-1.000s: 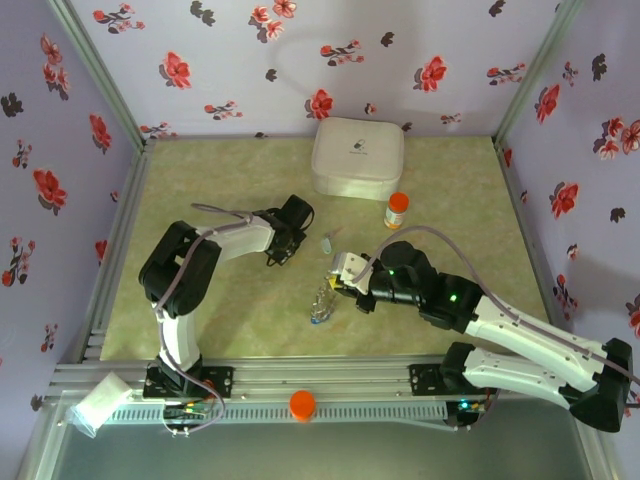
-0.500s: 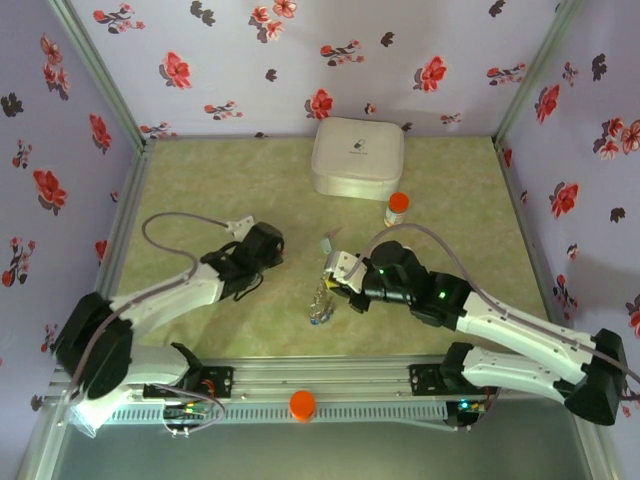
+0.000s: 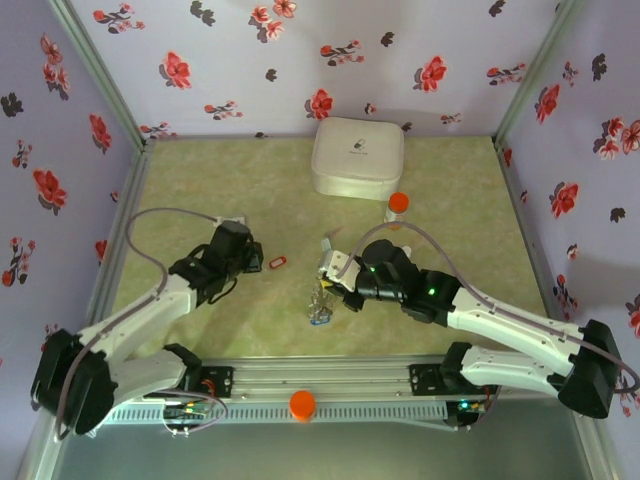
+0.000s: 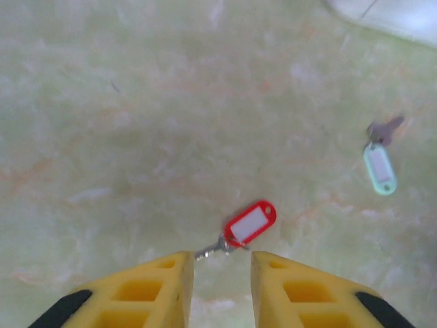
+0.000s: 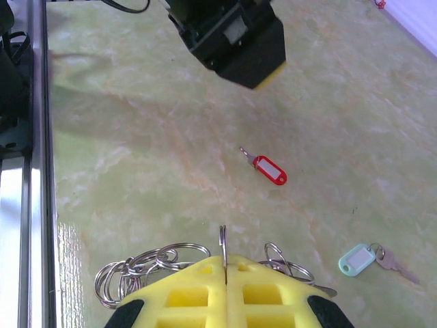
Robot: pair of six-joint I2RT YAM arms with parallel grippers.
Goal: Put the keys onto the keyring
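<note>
Keys unthreaded, by the look of it: red key and pale-green key lie loose, right gripper clamped on keyring, left gripper parted, empty, near red key.

In the left wrist view, the picture's edge cuts off the white box at 1 o'clock. At 6 o'clock in its own view, the right gripper hides the lower part of the keyring. From above, the right arm's cable passes across the lower part of the orange-capped bottle.

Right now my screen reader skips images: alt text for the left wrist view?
A red tag lies on the table just beyond the left gripper, whose yellow fingers stand apart. A pale green tag with a key lies farther right.
</note>
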